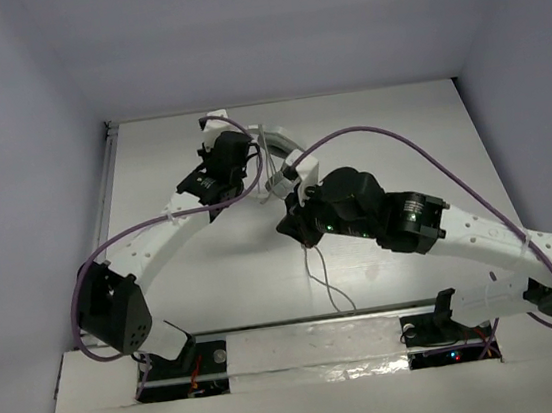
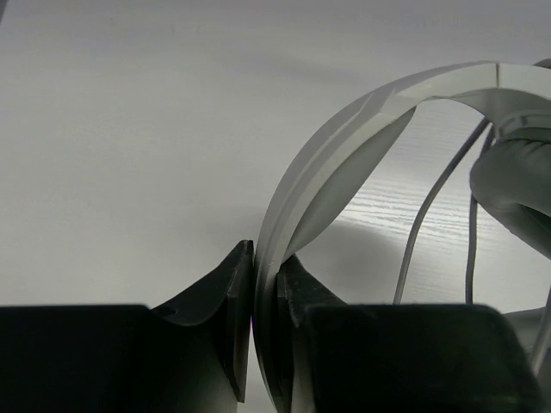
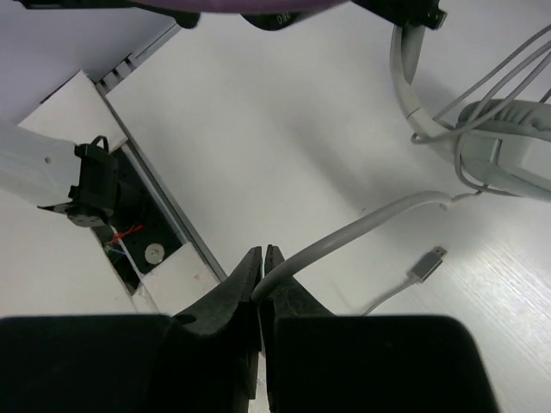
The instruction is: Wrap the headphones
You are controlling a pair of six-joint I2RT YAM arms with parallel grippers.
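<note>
Item one, my left claw (image 2: pixel 263 260): fingers closed flat on either side of the headband (image 2: pixel 344 146), gripping it edge-on near the middle of its arch; from above the same claw (image 1: pixel 227 137) sits toward the far left part of the white table (image 1: pixel 397 121). Item two, the headphones (image 1: pixel 278 144): light grey, at the far middle of the table between my two arms, the headband arching up and to the right from my left claw's grip. One padded ear cup (image 2: pixel 516 189) shows at the right edge of the left wrist view, with two thin strands of cord running down beside it. Item three, purple cable (image 1: pixel 420 148): thick, looping over my right arm, apart from the headphones. Item four, my right claw (image 3: pixel 261 260): fingers pressed together on the cord (image 3: pixel 362 228), which runs from the fingertips up and right to the ear cup (image 3: pixel 508 120), where several strands cross over it. Item five, plug (image 3: pixel 428 262): small metal-tipped end of the cord, lying on the table just right of my right claw. Seen from above, a thin strand of cord (image 1: pixel 328 283) trails from that claw toward the near table edge.
</note>
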